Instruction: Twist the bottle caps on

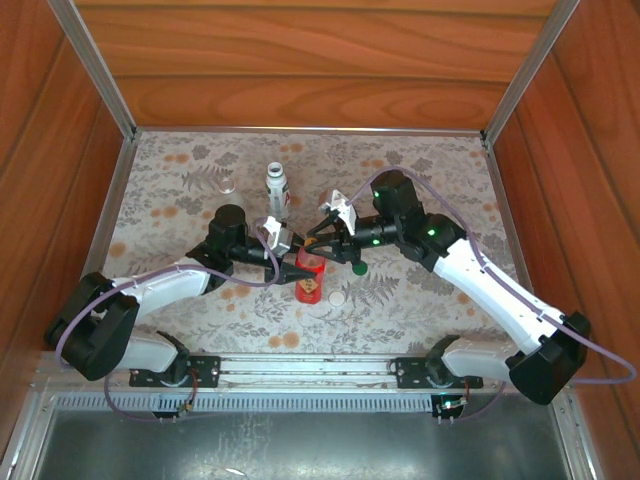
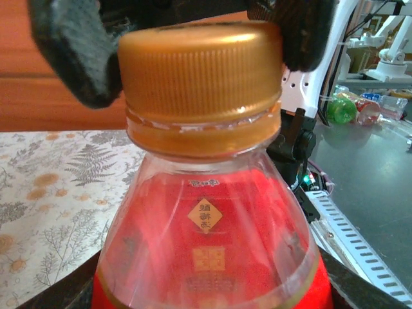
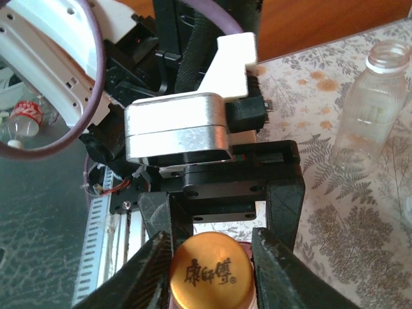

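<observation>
1. On the neck of the red bottle (image 2: 206,257) sits the golden-brown cap (image 2: 199,64). Your right gripper (image 3: 211,264) is closed on it, with a finger pressed against each ribbed side.
2. Below the cap, your left gripper (image 2: 212,291) clamps that bottle's body and holds it upright.
3. Turn the cap level and straight down the neck's axis; a tilted start would likely cross the threads. You cannot see whether they have caught.
4. Let the left grip resist the twist so the bottle does not spin.
5. Red shows through that bottle, but you cannot tell whether it is liquid or label.
6. Beyond it stand the white bottle (image 1: 277,188) and the clear bottle (image 3: 376,103). The clear one is uncapped and looks empty.
7. Near the red bottle, on the right arm's side, lie the green cap (image 1: 357,267) and the white cap (image 1: 338,298).
</observation>
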{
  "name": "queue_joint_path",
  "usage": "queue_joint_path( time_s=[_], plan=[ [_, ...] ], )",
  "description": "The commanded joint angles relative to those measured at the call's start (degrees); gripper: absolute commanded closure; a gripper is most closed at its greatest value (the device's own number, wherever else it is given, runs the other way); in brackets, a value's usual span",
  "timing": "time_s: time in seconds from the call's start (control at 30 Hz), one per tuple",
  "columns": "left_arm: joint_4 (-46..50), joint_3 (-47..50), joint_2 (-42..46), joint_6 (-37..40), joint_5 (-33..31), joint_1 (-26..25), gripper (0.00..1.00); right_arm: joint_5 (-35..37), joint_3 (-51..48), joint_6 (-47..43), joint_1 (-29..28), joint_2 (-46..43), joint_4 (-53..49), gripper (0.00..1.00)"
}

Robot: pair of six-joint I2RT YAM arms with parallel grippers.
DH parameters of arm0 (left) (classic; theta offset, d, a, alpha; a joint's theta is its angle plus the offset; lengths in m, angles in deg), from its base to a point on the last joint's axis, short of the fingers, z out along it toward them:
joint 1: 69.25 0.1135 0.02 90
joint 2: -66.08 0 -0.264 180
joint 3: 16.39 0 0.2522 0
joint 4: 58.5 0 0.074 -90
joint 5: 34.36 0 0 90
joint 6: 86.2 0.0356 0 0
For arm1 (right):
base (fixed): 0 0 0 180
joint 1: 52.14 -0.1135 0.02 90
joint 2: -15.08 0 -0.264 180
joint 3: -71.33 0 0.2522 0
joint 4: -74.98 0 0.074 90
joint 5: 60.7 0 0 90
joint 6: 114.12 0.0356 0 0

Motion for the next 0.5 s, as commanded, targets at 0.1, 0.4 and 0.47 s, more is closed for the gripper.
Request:
queue_joint_path(
  time_s=[0.1, 0.4, 0.47],
  plan=[
    [-0.89, -1.86, 0.96, 0.03, -1.74, 0.14, 0.43, -0.18, 2.15, -0.88, 0.03, 0.97, -2.23, 0.8],
    [-0.92, -2.42, 2.62, 0.47, -31.6, 0.12, 0.43, 31.64, 3.23, 11.86, -1.85, 4.96, 1.66, 0.83],
    [-0.92, -2.6, 2.77, 0.17, -38.14, 0.16, 0.44, 42.83, 4.57, 15.12, -4.05, 7.43, 1.24, 0.86]
  ],
)
